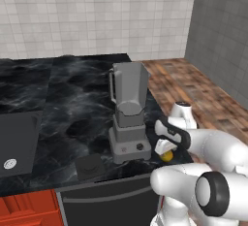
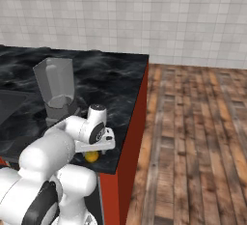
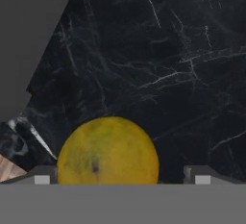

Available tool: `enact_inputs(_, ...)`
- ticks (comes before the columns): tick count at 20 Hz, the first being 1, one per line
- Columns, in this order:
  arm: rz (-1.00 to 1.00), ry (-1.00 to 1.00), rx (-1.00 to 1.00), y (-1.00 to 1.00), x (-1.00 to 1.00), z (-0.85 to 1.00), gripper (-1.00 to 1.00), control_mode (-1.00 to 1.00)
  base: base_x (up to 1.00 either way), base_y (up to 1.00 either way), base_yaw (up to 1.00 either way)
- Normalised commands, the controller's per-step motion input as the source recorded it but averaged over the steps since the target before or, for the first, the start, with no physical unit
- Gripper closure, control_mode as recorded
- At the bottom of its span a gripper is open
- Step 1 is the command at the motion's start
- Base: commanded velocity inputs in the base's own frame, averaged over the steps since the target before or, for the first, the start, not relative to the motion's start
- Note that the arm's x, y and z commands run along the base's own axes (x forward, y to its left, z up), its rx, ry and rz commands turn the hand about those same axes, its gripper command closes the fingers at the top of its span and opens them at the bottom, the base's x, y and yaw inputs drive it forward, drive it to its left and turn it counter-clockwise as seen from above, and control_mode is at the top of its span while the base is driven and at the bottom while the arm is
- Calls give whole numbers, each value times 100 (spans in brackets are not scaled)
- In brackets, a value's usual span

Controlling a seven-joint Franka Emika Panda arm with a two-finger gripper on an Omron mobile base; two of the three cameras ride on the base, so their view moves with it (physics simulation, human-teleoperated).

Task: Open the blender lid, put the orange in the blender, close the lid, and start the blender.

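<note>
On your left, the blender lid (image 1: 90, 166) lies flat on the black marbled desk (image 1: 63, 104), near its front edge. Just right of it the blender (image 1: 128, 113) stands upright, long axis vertical, jar open, handle to the left, red button and black knob facing you. No writing is readable. Further right, your hand (image 1: 166, 150) hangs over the orange (image 1: 167, 155), fingers spread wide on either side, not gripping. Beyond the desk you have wood flooring (image 2: 193, 122) and tiled walls (image 1: 97, 11).

A kitchen: black marble counter (image 1: 72, 104), tiled wall (image 1: 97, 11), blender (image 1: 129, 113).
</note>
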Motion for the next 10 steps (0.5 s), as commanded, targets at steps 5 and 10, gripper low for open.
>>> enact_inputs(5, 1, 0, 0, 31, 0, -36, -100, -100, 0, 0, 0)
enact_inputs(10, 2, 0, -1, 21, -17, -51, 100, -100, 0, 0, 0)
